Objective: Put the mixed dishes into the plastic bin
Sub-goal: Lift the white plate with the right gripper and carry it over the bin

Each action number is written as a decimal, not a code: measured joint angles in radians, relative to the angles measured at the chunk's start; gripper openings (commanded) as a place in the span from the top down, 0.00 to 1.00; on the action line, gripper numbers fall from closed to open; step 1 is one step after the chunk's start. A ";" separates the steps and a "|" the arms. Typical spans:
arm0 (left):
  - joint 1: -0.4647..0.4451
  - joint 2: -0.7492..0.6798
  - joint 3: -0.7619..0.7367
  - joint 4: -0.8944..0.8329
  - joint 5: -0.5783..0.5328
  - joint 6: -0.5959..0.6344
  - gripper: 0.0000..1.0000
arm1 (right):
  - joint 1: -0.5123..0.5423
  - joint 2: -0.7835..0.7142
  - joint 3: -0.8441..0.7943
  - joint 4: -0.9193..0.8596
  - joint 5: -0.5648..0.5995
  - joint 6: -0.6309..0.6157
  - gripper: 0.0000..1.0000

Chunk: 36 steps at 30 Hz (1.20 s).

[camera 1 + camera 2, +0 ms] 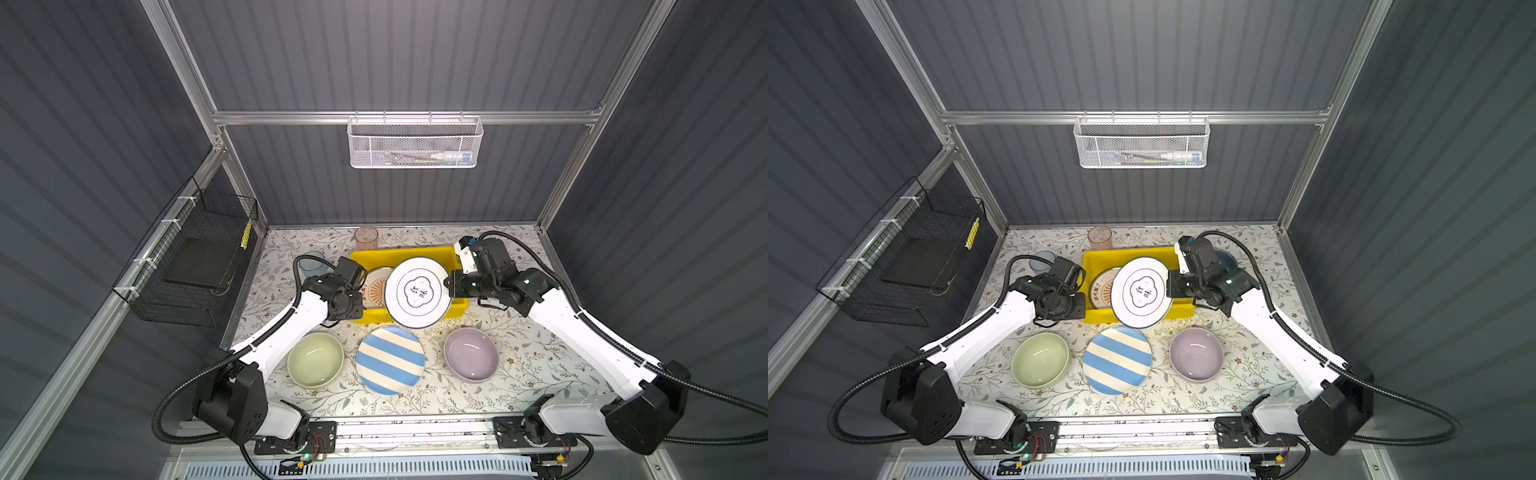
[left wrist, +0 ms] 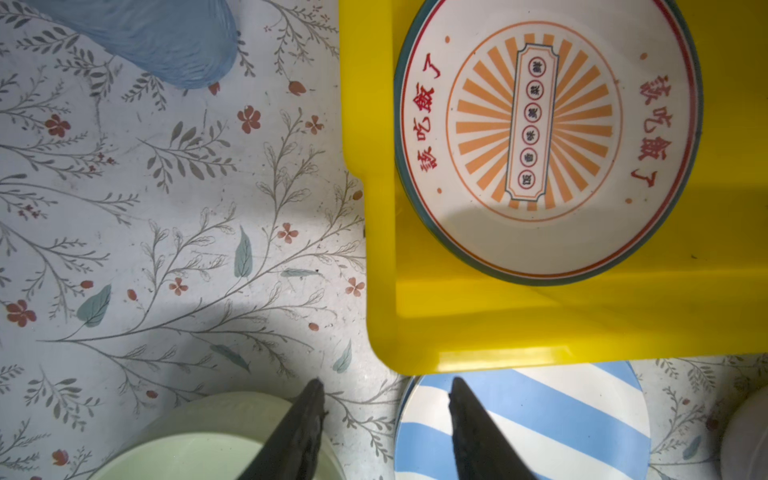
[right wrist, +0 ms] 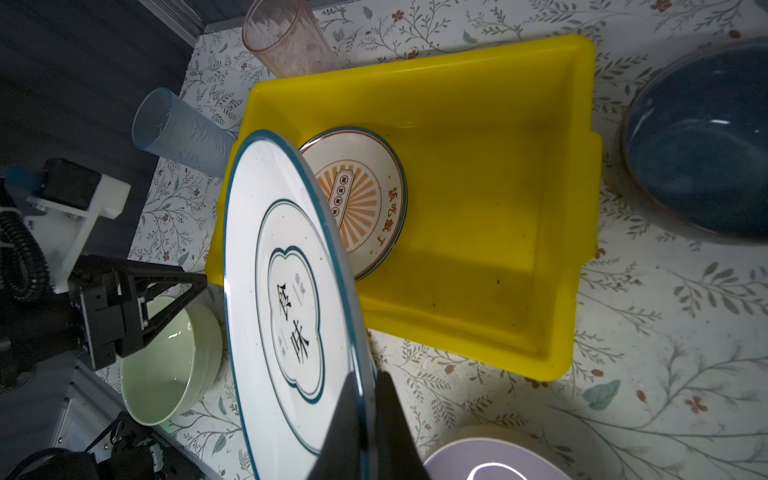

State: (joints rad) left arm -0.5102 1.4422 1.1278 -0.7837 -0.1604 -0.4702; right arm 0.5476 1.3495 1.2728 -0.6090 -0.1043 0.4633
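Yellow bin (image 3: 436,66): sunburst plate (image 3: 357,199) | right end effector (image 3: 368,376) grips lettered plate (image 3: 286,270) | left (image 2: 386,382): parted

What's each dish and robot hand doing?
lettered plate: tilted over yellow bin.
right gripper: shut on lettered plate.
left gripper: open, empty.
sunburst plate: inside yellow bin.
striped plate: on table.
green bowl: on table, empty.
lilac bowl: on table, empty.
blue bowl: on table.
pink tumbler: upright.
blue tumbler: upright.
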 measured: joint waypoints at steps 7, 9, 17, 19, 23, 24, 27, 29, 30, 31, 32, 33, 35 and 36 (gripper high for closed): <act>0.015 0.049 0.018 0.025 0.003 0.012 0.54 | -0.054 0.119 0.077 0.029 -0.034 -0.030 0.99; 0.021 0.062 0.018 0.026 0.003 0.014 0.55 | -0.063 0.150 0.092 0.040 -0.045 -0.034 0.99; 0.033 0.082 0.018 0.043 0.003 0.015 0.57 | -0.075 0.286 0.144 0.105 -0.090 -0.039 0.99; 0.034 0.088 0.018 0.046 0.003 0.016 0.58 | -0.075 0.321 0.156 0.122 -0.100 -0.038 0.99; 0.034 0.092 0.018 0.048 0.004 0.016 0.59 | -0.075 0.380 0.177 0.148 -0.120 -0.035 0.99; 0.034 0.093 0.018 0.048 0.004 0.016 0.59 | -0.075 0.394 0.183 0.153 -0.126 -0.034 0.99; 0.034 0.095 0.018 0.049 0.006 0.017 0.60 | -0.075 0.424 0.188 0.169 -0.143 -0.026 0.98; 0.034 0.097 0.018 0.053 0.007 0.018 0.61 | -0.075 0.441 0.192 0.183 -0.153 -0.019 0.98; 0.034 0.100 0.018 0.055 0.008 0.018 0.61 | -0.076 0.451 0.196 0.191 -0.158 -0.018 0.97; 0.035 0.103 0.018 0.058 0.008 0.018 0.61 | -0.076 0.461 0.201 0.198 -0.163 -0.015 0.97; 0.037 0.106 0.018 0.061 0.008 0.018 0.62 | -0.076 0.468 0.201 0.205 -0.166 -0.014 0.97; 0.039 0.109 0.018 0.065 0.011 0.018 0.62 | -0.076 0.476 0.203 0.209 -0.170 -0.011 0.97; 0.041 0.113 0.018 0.069 0.014 0.018 0.63 | -0.076 0.492 0.205 0.215 -0.180 -0.004 0.96; 0.041 0.114 0.018 0.071 0.015 0.018 0.63 | -0.076 0.503 0.207 0.219 -0.186 0.000 0.96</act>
State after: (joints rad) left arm -0.4694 1.5566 1.1458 -0.7128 -0.1455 -0.4522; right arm 0.4721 1.8526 1.4799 -0.3901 -0.2901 0.4633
